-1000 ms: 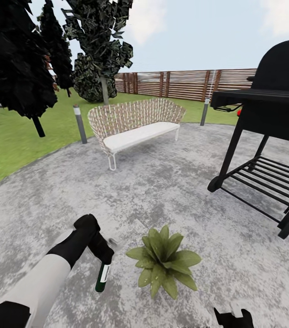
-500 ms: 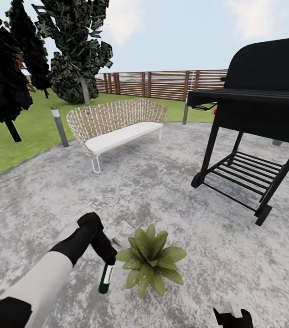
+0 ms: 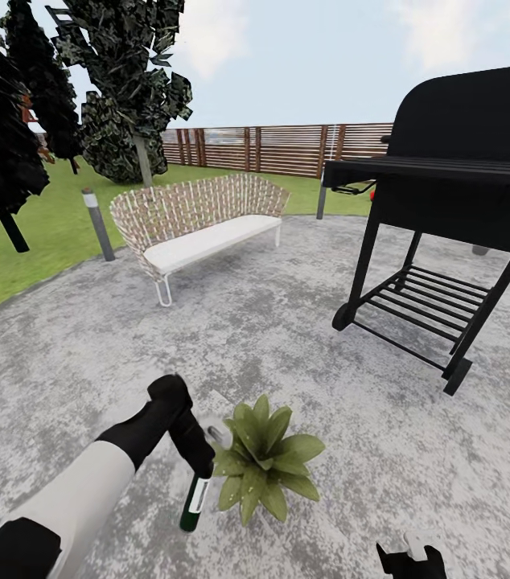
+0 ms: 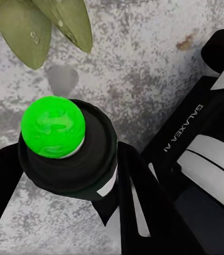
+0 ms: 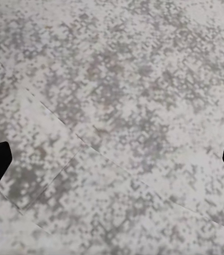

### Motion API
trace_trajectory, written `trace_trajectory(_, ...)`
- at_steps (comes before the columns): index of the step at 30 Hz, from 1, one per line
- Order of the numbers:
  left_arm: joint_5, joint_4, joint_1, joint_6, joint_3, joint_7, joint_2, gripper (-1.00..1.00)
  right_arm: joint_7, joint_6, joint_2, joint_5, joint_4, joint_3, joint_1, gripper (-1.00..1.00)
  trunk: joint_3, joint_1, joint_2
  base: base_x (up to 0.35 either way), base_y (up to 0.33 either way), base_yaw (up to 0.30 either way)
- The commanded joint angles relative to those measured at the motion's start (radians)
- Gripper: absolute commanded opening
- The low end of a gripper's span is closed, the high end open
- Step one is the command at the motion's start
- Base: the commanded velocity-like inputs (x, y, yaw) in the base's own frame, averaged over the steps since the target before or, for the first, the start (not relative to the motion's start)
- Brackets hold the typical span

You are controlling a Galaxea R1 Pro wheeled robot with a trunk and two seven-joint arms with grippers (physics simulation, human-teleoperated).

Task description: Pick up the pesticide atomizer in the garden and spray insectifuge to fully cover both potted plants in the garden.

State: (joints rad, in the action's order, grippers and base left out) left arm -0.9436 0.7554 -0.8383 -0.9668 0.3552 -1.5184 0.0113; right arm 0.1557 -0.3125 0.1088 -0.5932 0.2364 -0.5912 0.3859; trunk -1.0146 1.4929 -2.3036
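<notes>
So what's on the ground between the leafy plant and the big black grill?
Nothing: in the head view, bare grey paving runs from the potted plant to the grill.

Dark green atomizer (image 3: 195, 503), white label; mottled grey patio (image 3: 287, 322); possibly woven-patterned bench (image 3: 199, 213).

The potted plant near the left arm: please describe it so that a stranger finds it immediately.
On the grey paved patio, in front of the black grill, the potted plant is a low rosette of pointed green leaves. It sits just beside the dark green bottle in the left tool.
</notes>
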Motion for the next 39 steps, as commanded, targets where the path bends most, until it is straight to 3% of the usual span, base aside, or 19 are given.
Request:
trace_trajectory(1, -0.010, -0.001, 0.002, -0.009, 0.003, -0.009, 0.000, -1.00, 0.007, -0.003, 0.000, -0.004, 0.000, -0.009, 0.001, 1.00, -0.001, 0.000, 0.000, 0.000, 0.000, 0.000)
trace_trajectory(8, -0.001, -0.004, 0.019, -0.009, 0.117, -0.013, -0.002, -1.00, 0.008, -0.004, 0.000, -0.004, 0.000, -0.009, 0.001, 1.00, -0.001, 0.000, 0.000, 0.000, 0.000, -0.029)
trace_trajectory(17, 0.000, 0.010, -0.002, -0.020, 0.118, -0.013, 0.014, -1.00, 0.008, -0.004, 0.000, -0.004, 0.000, -0.009, 0.001, 1.00, -0.001, 0.000, 0.000, 0.000, 0.000, -0.235)
trace_trajectory(23, -0.004, -0.003, 0.008, -0.010, 0.115, -0.011, -0.001, -1.00, 0.008, -0.003, 0.000, -0.004, 0.000, -0.009, 0.001, 1.00, -0.001, 0.000, 0.000, 0.000, 0.000, -0.024)
trace_trajectory(27, -0.005, -0.018, 0.047, -0.008, 0.116, -0.003, -0.032, -1.00, 0.008, -0.004, 0.000, -0.004, 0.000, -0.009, 0.001, 1.00, -0.001, 0.000, 0.000, 0.000, 0.000, -0.001)
trace_trajectory(30, -0.010, -0.020, 0.082, -0.007, 0.116, -0.001, -0.039, -1.00, 0.008, -0.004, 0.000, -0.004, 0.000, -0.009, 0.001, 1.00, -0.001, 0.000, 0.000, 0.000, 0.000, 0.000)
trace_trajectory(36, -0.012, -0.013, 0.113, -0.010, 0.114, 0.007, -0.035, -1.00, 0.008, -0.004, -0.001, -0.004, -0.001, -0.008, 0.001, 1.00, -0.001, 0.000, 0.000, 0.000, 0.000, 0.000)
trace_trajectory(39, -0.011, 0.016, 0.102, -0.019, 0.079, 0.011, -0.027, -1.00, 0.008, -0.004, -0.008, -0.005, -0.002, -0.007, 0.001, 1.00, -0.001, 0.000, 0.000, 0.000, 0.000, 0.000)
